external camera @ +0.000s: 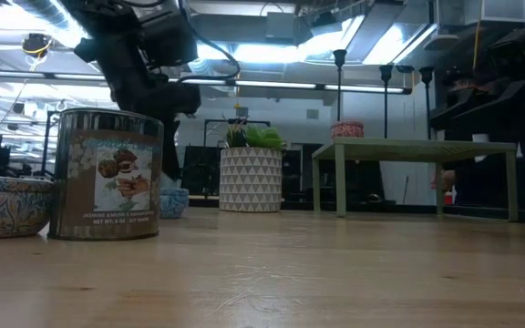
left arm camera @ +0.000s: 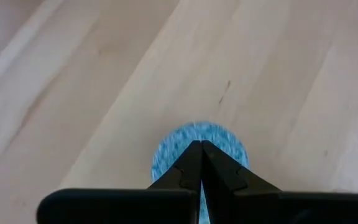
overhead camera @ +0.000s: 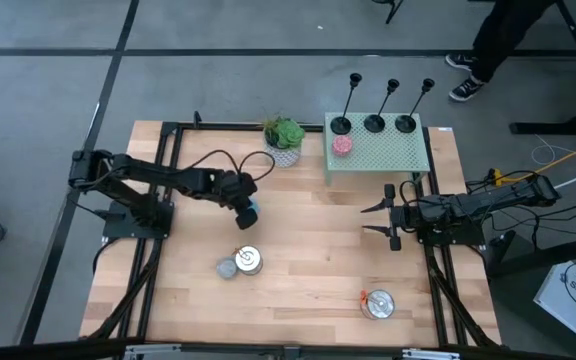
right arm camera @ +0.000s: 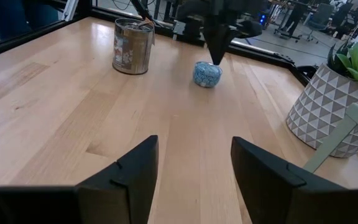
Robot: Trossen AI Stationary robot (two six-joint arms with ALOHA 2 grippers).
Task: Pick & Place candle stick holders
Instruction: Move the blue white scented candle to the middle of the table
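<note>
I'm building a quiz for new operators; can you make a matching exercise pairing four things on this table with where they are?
Things:
1. candle stick holders
2. blue candle
3. pink candle
4. potted plant

Places:
A. on the bare wood under the shut left gripper
B. alone on the green stand's near-left part
C. in a row along the green stand's far edge
D. just left of the green stand

Pairs: 1-C, 2-A, 3-B, 4-D

Left end effector (left arm camera: 201,149) fingers pressed together, pointing down mid-table; right end effector (right arm camera: 194,162) fingers apart, arm waiting.
</note>
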